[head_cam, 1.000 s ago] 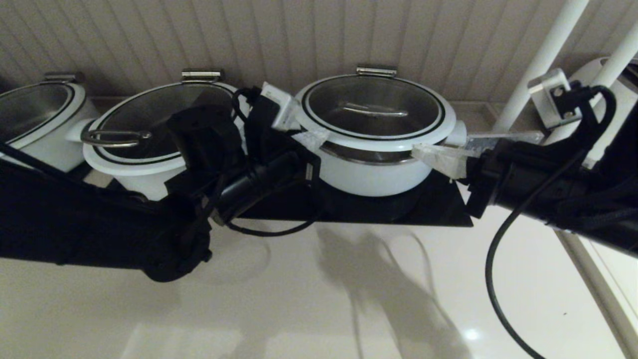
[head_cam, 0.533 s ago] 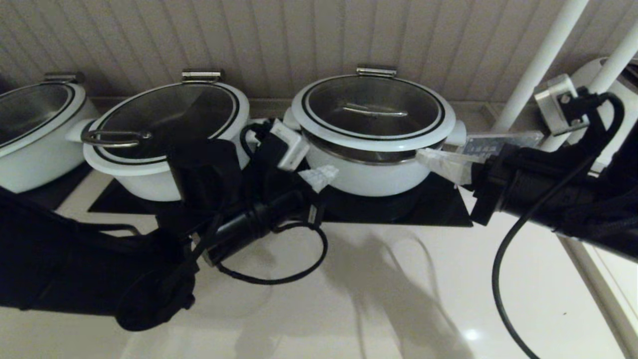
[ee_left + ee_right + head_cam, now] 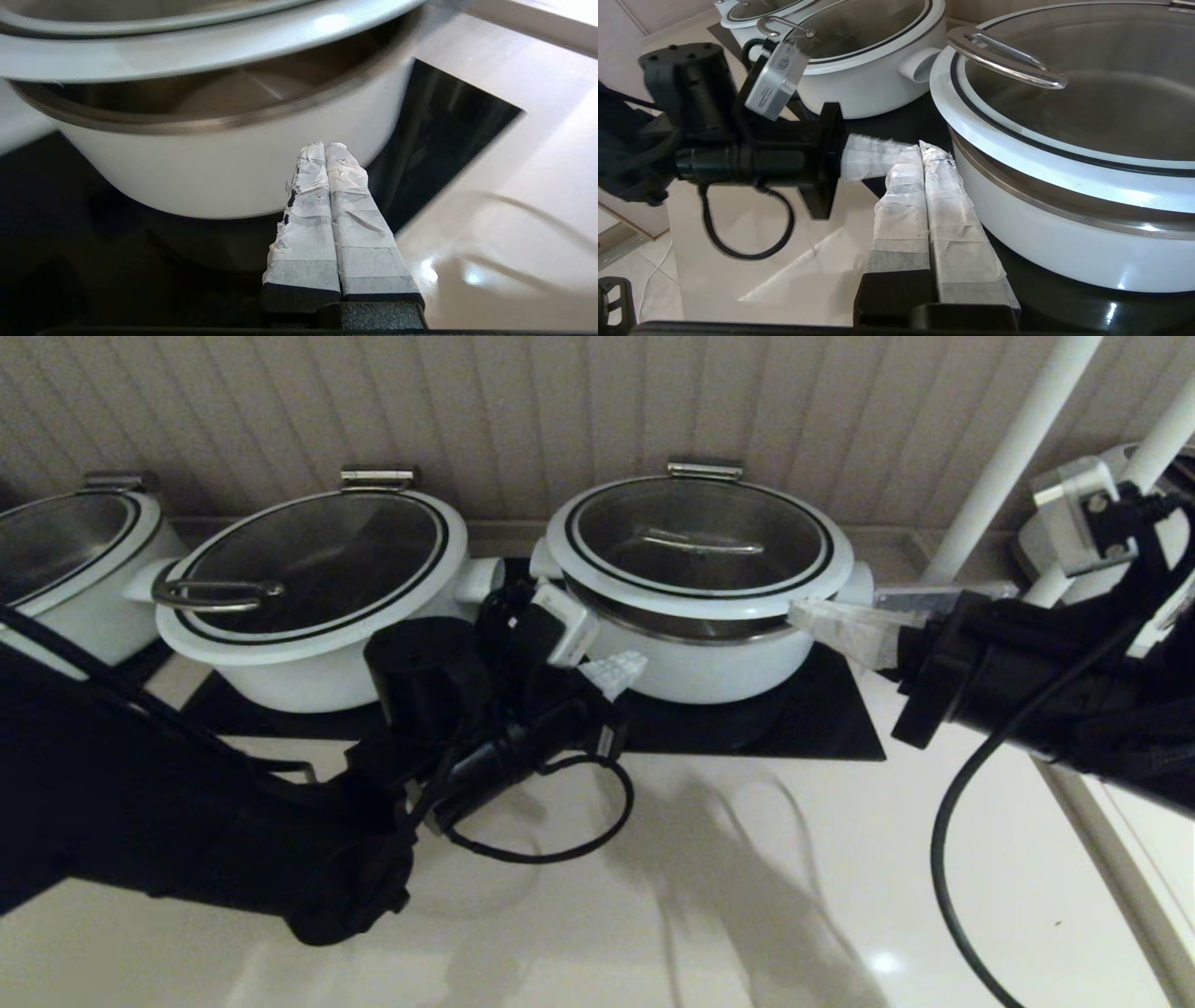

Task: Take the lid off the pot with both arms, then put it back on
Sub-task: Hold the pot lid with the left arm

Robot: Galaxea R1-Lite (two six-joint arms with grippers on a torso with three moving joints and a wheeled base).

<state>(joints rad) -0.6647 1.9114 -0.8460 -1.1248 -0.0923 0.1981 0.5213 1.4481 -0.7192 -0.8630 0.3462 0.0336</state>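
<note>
The pot (image 3: pixel 709 667) stands on a black hob plate, with the lid (image 3: pixel 700 537) sitting on it, steel bar handle on top. My left gripper (image 3: pixel 616 670) is shut and empty, low beside the pot's left wall, below the lid's rim. In the left wrist view its tips (image 3: pixel 324 147) point at the white pot wall (image 3: pixel 210 177) under the lid rim (image 3: pixel 187 46). My right gripper (image 3: pixel 812 614) is shut and empty, at the pot's right side just below the lid's rim. In the right wrist view its tips (image 3: pixel 920 150) lie beside the pot (image 3: pixel 1064 247).
A wider pot with a loop-handle lid (image 3: pixel 308 579) stands close to the left, another pot (image 3: pixel 65 555) at far left. The black hob plate (image 3: pixel 831 723) lies under the pots. White poles (image 3: pixel 1008 457) rise at the right. Pale counter (image 3: pixel 747 896) stretches in front.
My left gripper has dropped from under the lid's left rim down beside the pot wall. My right gripper has drawn slightly back to the right. The lid has not moved.
</note>
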